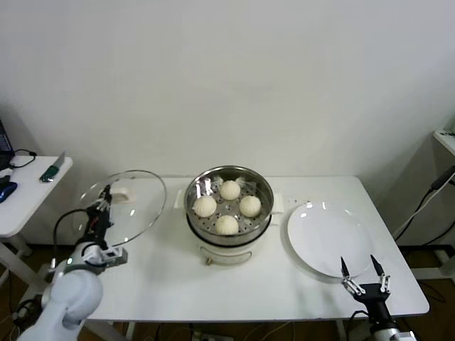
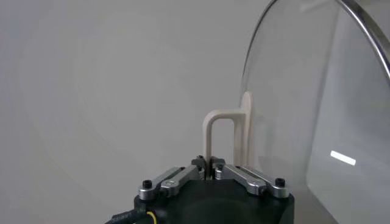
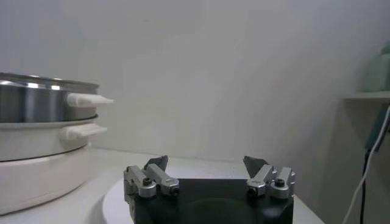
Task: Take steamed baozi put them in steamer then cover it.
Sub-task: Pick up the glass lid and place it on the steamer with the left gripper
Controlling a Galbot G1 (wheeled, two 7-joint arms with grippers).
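Observation:
Several cream-white baozi (image 1: pixel 229 190) lie in the shiny steel steamer (image 1: pixel 264 192) on its white pot base at the table's middle. Left of the steamer, my left gripper (image 1: pixel 106 196) is shut on the cream handle (image 2: pixel 217 137) of the glass cover (image 1: pixel 142 195) and holds it tilted above the table. In the left wrist view the cover (image 2: pixel 317 91) stands on edge just beyond the left gripper (image 2: pixel 209 168). My right gripper (image 1: pixel 362 272) waits open near the table's front right, empty; in its own view the right gripper (image 3: pixel 206 162) faces the back wall, with the steamer (image 3: pixel 36 100) off to the left.
A white plate (image 1: pixel 313 238) lies empty right of the steamer, just behind the right gripper. A small side table (image 1: pixel 28 202) with a knife (image 1: pixel 52 169) stands at the far left. A shelf (image 1: pixel 446 138) and cables are at the far right.

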